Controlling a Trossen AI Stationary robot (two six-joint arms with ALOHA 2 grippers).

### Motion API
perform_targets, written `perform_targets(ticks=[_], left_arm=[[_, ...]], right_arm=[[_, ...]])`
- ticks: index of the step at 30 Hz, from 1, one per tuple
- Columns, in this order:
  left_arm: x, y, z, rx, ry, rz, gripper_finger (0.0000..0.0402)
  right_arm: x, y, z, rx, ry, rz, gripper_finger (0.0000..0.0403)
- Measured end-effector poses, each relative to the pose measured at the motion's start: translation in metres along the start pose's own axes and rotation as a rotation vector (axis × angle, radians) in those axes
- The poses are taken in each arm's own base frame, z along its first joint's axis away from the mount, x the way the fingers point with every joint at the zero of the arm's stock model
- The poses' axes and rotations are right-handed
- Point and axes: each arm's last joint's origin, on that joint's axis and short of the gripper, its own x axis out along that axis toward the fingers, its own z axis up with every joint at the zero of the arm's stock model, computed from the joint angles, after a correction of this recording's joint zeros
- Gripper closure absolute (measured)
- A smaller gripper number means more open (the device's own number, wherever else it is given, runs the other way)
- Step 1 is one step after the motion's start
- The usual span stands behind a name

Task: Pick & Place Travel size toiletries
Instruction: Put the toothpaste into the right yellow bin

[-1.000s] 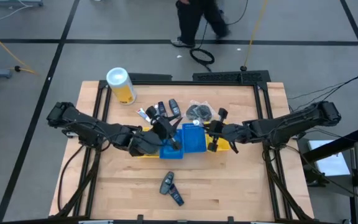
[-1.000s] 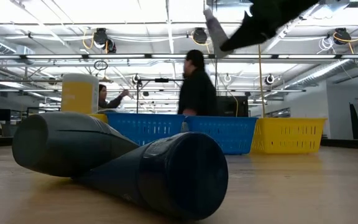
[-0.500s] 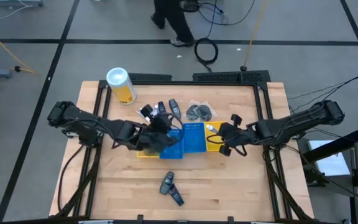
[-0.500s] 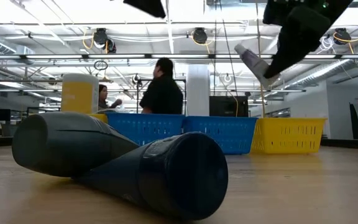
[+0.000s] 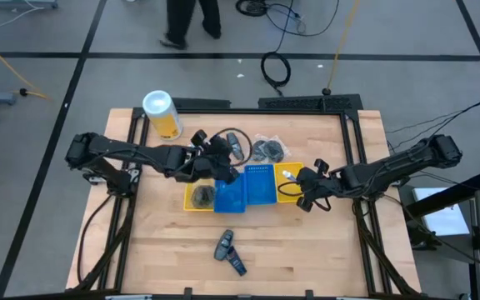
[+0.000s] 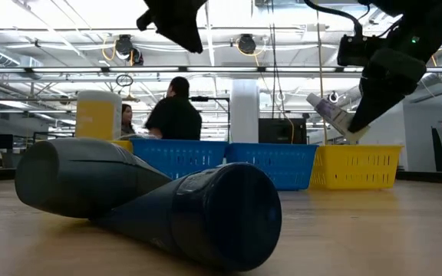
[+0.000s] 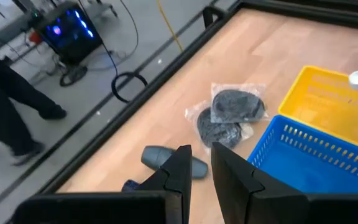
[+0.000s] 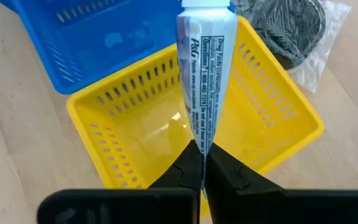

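My right gripper (image 8: 202,155) is shut on a white tube (image 8: 205,68) over the right yellow bin (image 8: 104,118), as the high view (image 5: 294,177) also shows. My left gripper (image 7: 202,165) hovers past the far edge of the blue bins (image 5: 248,187). Its fingers stand a narrow gap apart with nothing between them. Ahead of it on the wood lie a dark grey oval piece (image 7: 166,158) and clear packets with dark round contents (image 7: 229,109). Two dark bottles (image 5: 229,250) lie crossed near the front edge. A dark item (image 5: 205,196) lies in the left yellow bin. My right gripper pinches the tube's flat crimped end (image 8: 199,140) between its two fingers. The tube runs on from the fingertips in line with them, cap end (image 8: 207,5) farthest off. In the low view the tube (image 6: 328,111) hangs tilted, clear above the yellow bin's rim.
A big yellow canister with a white lid (image 5: 162,114) stands at the far left corner. Several bins sit in a row mid-table, yellow at both ends, blue between. A person walks on the floor beyond the table's far edge. Bare wood lies around the crossed bottles.
My left gripper has swung from over the blue bin toward the far edge, uncovering the left yellow bin with the dark item in it. My right gripper has sunk and tipped downward with the tube, bringing it lower over the right yellow bin. The person has walked leftward.
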Motion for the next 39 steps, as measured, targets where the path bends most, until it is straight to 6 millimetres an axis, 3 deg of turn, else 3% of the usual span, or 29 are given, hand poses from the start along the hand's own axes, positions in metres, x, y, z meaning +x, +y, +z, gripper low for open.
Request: perform_targets(ticks=[8, 23, 29, 39], left_arm=[[0.015, 0.020, 0.000, -0.025, 0.076, 0.051, 0.0339], [0.029, 0.038, -0.002, -0.072, 0.185, 0.040, 0.0339], [0.038, 0.055, -0.009, -0.150, 0.313, 0.058, 0.0339], [0.073, 0.088, -0.037, -0.264, 0.516, 0.023, 0.0339]], right_arm=[[0.000, 0.001, -0.001, -0.011, 0.013, 0.022, 0.0395], [0.000, 0.003, 0.003, -0.061, -0.027, 0.039, 0.0300], [-0.001, 0.006, 0.008, -0.101, -0.079, 0.071, 0.0285], [-0.002, 0.011, 0.017, -0.142, -0.168, 0.115, 0.0284]])
